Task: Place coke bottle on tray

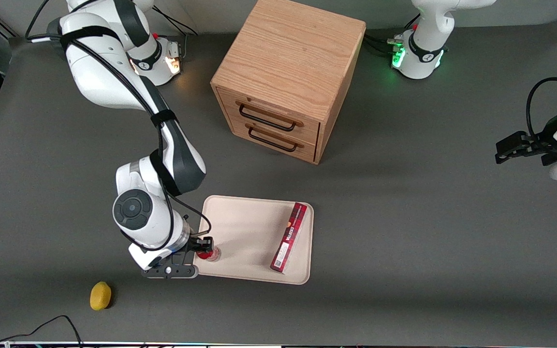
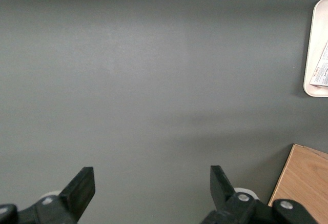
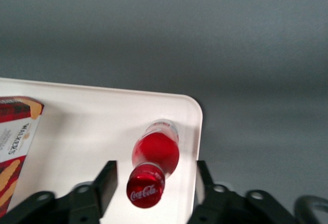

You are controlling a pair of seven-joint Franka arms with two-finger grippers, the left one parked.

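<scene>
The coke bottle (image 1: 209, 253), small and red with a red cap, stands upright on the cream-white tray (image 1: 247, 227), close to the tray's rim at the working arm's end and near the corner nearest the front camera. My right gripper (image 1: 205, 247) is right over it. In the right wrist view the gripper (image 3: 155, 172) is open, with its two fingers on either side of the bottle (image 3: 154, 157) and a gap at each side of the cap. The bottle rests on the tray (image 3: 92, 126) just inside the rounded corner.
A long flat red box (image 1: 289, 237) lies on the tray at the parked arm's end. A wooden two-drawer cabinet (image 1: 288, 77) stands farther from the front camera. A yellow lemon-like object (image 1: 100, 295) lies on the table near the front edge.
</scene>
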